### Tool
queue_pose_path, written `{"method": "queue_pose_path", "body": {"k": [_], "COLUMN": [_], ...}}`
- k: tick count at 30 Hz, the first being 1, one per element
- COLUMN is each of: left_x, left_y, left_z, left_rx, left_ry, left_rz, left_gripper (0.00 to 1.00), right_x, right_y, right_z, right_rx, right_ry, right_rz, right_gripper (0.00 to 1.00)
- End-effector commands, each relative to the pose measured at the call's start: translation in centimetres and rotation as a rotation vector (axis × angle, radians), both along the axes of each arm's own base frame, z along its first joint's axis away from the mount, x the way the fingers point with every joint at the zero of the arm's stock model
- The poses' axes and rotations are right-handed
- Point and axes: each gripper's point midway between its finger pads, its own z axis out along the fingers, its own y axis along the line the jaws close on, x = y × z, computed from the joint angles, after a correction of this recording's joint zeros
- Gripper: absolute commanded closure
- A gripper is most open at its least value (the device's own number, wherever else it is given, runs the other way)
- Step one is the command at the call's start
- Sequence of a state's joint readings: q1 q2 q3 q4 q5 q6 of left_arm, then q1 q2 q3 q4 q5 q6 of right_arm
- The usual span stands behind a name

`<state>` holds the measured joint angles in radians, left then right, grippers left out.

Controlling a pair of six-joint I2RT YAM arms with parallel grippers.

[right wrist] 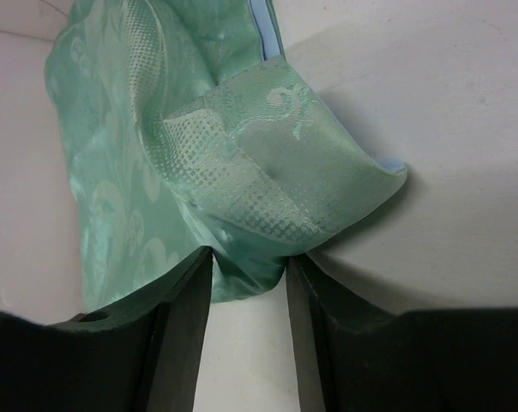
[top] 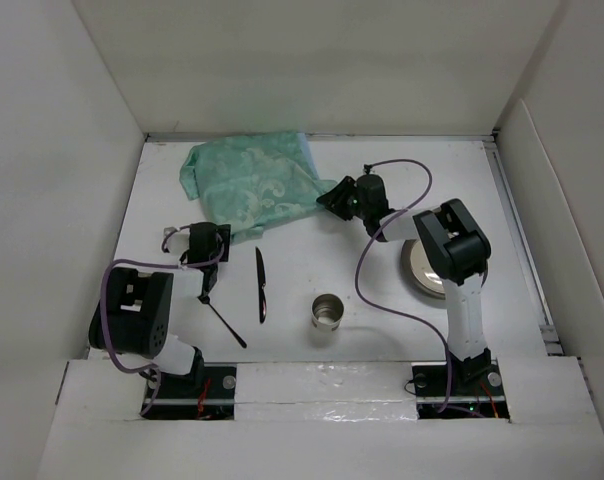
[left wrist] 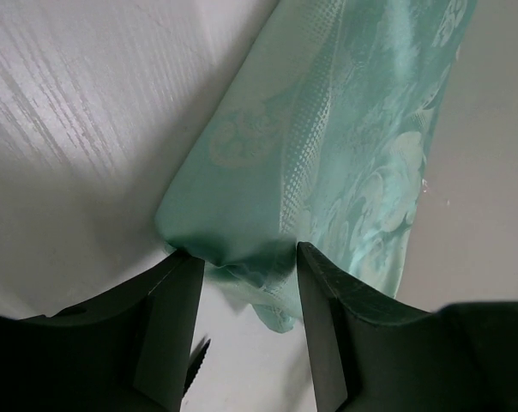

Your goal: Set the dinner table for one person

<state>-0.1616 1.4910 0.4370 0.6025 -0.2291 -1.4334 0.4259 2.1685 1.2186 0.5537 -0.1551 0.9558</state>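
Tableware sits on the dinner table (top: 292,250) nearer you than the mint-green cloth mat (top: 250,180): a steel cup (top: 328,312), a black knife (top: 262,285) and a dark utensil (top: 225,322). Your left gripper (left wrist: 243,255) is closing on the mat's near-left corner. Your right gripper (right wrist: 249,257) is closing on the mat's right corner. The mat itself lies rumpled on the table, farthest from you.

One cloth (top: 247,185), knife (top: 262,285), utensil (top: 223,319), cup (top: 328,312), plate (top: 418,268)

Crumpled green cloth (top: 250,185) at back; knife (top: 262,285), steel cup (top: 328,312) nearer.
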Motion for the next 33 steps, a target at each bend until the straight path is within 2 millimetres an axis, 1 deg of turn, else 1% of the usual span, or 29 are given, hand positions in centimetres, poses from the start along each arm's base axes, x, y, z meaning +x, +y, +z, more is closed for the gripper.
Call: {"method": "queue_pose_path", "body": {"k": [1, 5, 6, 7, 8, 9, 11, 12, 13, 14, 15, 16, 17, 18, 19, 20, 21, 22, 23, 24, 25, 26, 27, 28, 29, 30, 31, 32, 33], "left_x": [2.0, 2.5, 2.7, 2.8, 2.7, 2.9, 3.2, 3.6, 4.0, 4.4, 4.9, 6.2, 7.1, 8.0, 10.1, 11.6, 13.0, 14.4, 16.0, 16.7, 16.5, 17.5, 17.5, 16.4, 16.7, 16.1, 16.2, 14.3, 13.6], "left_y": [0.4, 0.9, 1.2, 1.3, 1.4, 1.6, 1.8, 1.8, 1.7, 1.8, 2.5, 2.6, 3.3, 3.4, 3.2, 3.5, 2.7, 2.5, 2.0, 0.6, 0.4, 0.1, -0.9, -0.9, -0.8, -1.3, -1.4, -2.5, -2.7], "left_z": [3.0, 3.6, 3.3, 3.5, 3.2, 3.2, 3.2, 3.8, 4.4, 5.4, 6.5, 8.9, 11.1, 13.0, 18.3, 20.0, 22.6, 29.5, 30.8, 33.6, 40.2, 40.8, 42.6, 46.6, 46.0, 46.5, 44.4, 45.2, 44.0], "left_rx": [-0.009, 0.011, 0.018, 0.021, 0.025, 0.032, 0.041, 0.081, 0.079, 0.104, 0.161, 0.19, 0.227, 0.269, 0.325, 0.361, 0.388, 0.459, 0.498, 0.519, 0.545, 0.613, 0.646, 0.676, 0.731, 0.757, 0.78, 0.793, 0.822], "left_ry": [-0.105, -0.121, -0.114, -0.122, -0.117, -0.121, -0.124, -0.135, -0.15, -0.167, -0.18, -0.212, -0.245, -0.268, -0.335, -0.342, -0.366, -0.436, -0.439, -0.49, -0.572, -0.569, -0.609, -0.648, -0.607, -0.603, -0.562, -0.595, -0.579], "left_rz": [0.038, 0.062, 0.078, 0.084, 0.09, 0.099, 0.107, 0.084, 0.085, 0.081, 0.082, 0.08, 0.094, 0.091, 0.074, 0.064, 0.014, -0.01, -0.042, -0.118, -0.118, -0.158, -0.221, -0.223, -0.25, -0.268, -0.304, -0.329, -0.348], "left_gripper": [0.57, 0.59, 0.63, 0.64, 0.64, 0.7, 0.77, 1.0, 1.0, 1.0, 1.0, 1.0, 1.0, 1.0, 1.0, 1.0, 1.0, 1.0, 1.0, 1.0, 1.0, 1.0, 1.0, 1.0, 1.0, 1.0, 1.0, 1.0, 1.0], "right_x": [1.9, 2.2, 2.5, 2.5, 2.8, 2.9, 3.1, 3.3, 3.3, 3.4, 3.7, 4.1, 4.3, 5.2, 5.6, 6.3, 6.7, 6.8, 6.9, 6.6, 5.6, 4.8, 4.3, 3.4, 1.8, 1.0, 0.2, -0.9, -1.5], "right_y": [0.2, 0.5, 0.5, 0.5, 0.6, 0.6, 0.7, 0.8, 0.8, 0.9, 1.0, 0.5, 0.5, -0.1, -0.4, -1.2, -2.0, -2.1, -3.0, -3.6, -4.5, -5.0, -5.5, -5.9, -6.7, -7.0, -7.2, -8.1, -8.3], "right_z": [2.0, 1.5, 1.3, 1.3, 1.1, 0.9, 1.1, 2.3, 2.3, 3.0, 5.1, 6.3, 7.9, 11.7, 14.0, 16.2, 17.7, 23.9, 26.5, 28.3, 34.0, 36.2, 37.1, 38.7, 41.0, 41.2, 41.3, 40.4, 39.8], "right_rx": [0.023, 0.023, 0.022, 0.022, 0.019, 0.015, 0.02, 0.037, 0.037, 0.043, 0.046, 0.045, 0.042, 0.023, 0.01, -0.029, -0.064, -0.053, -0.076, -0.134, -0.133, -0.152, -0.207, -0.218, -0.227, -0.25, -0.252, -0.268, -0.283], "right_ry": [-0.093, -0.089, -0.092, -0.092, -0.09, -0.087, -0.102, -0.143, -0.143, -0.161, -0.211, -0.237, -0.269, -0.346, -0.386, -0.437, -0.442, -0.548, -0.591, -0.619, -0.713, -0.746, -0.757, -0.784, -0.819, -0.817, -0.822, -0.808, -0.805], "right_rz": [0.001, 0.005, 0.004, 0.003, 0.003, 0.001, -0.003, 0.003, 0.003, 0.005, 0.01, 0.0, 0.002, -0.003, -0.017, -0.028, -0.035, -0.047, -0.062, -0.066, -0.099, -0.105, -0.103, -0.107, -0.114, -0.109, -0.098, -0.096, -0.092], "right_gripper": [0.56, 0.54, 0.53, 0.53, 0.54, 0.64, 0.8, 1.0, 1.0, 1.0, 1.0, 1.0, 1.0, 1.0, 1.0, 1.0, 1.0, 1.0, 1.0, 1.0, 1.0, 1.0, 1.0, 1.0, 1.0, 1.0, 1.0, 1.0, 1.0]}}
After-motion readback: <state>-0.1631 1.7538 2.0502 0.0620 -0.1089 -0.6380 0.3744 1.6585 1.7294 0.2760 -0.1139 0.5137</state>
